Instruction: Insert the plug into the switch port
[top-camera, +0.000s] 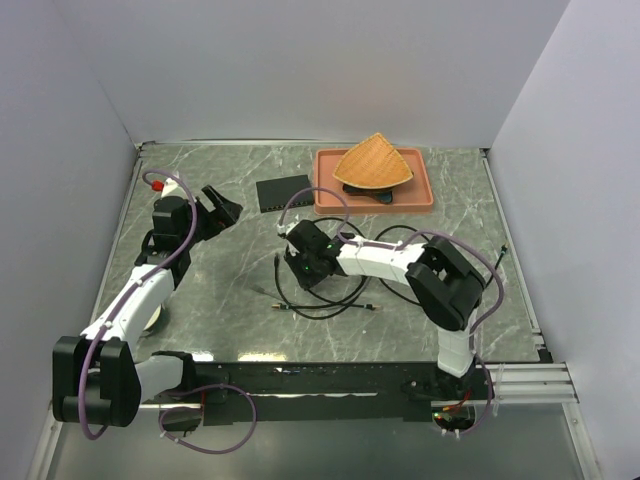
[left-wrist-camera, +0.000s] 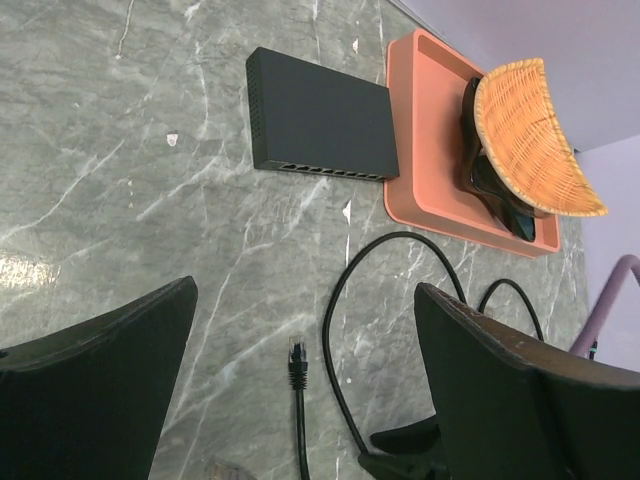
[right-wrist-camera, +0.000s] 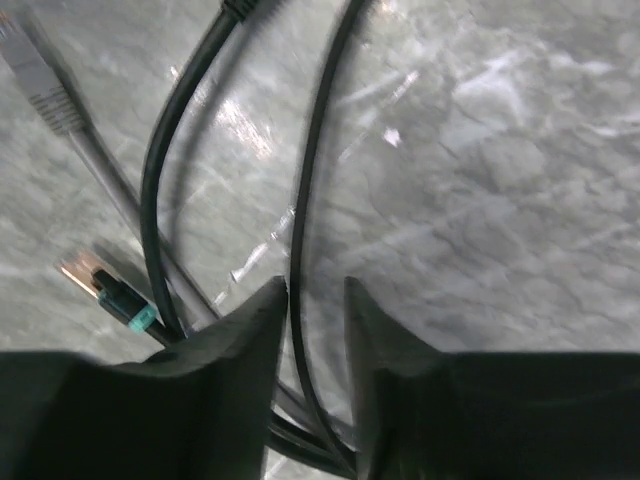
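Left gripper (left-wrist-camera: 305, 290) wide open, empty. Right gripper (right-wrist-camera: 315, 292) nearly closed around cable (right-wrist-camera: 310, 150); clamped or not, cannot tell. Plug (left-wrist-camera: 296, 362) lies on table (left-wrist-camera: 100, 150), apart from ports (left-wrist-camera: 325, 171) on box (left-wrist-camera: 320, 110).

The grey veined marble-look table (left-wrist-camera: 120, 180) is smooth and glossy. The flat black rectangular box (left-wrist-camera: 325, 115) looks matt, the terracotta-coloured tray (left-wrist-camera: 425, 140) smooth plastic, the tan fan-shaped basket (left-wrist-camera: 530, 140) woven wicker.
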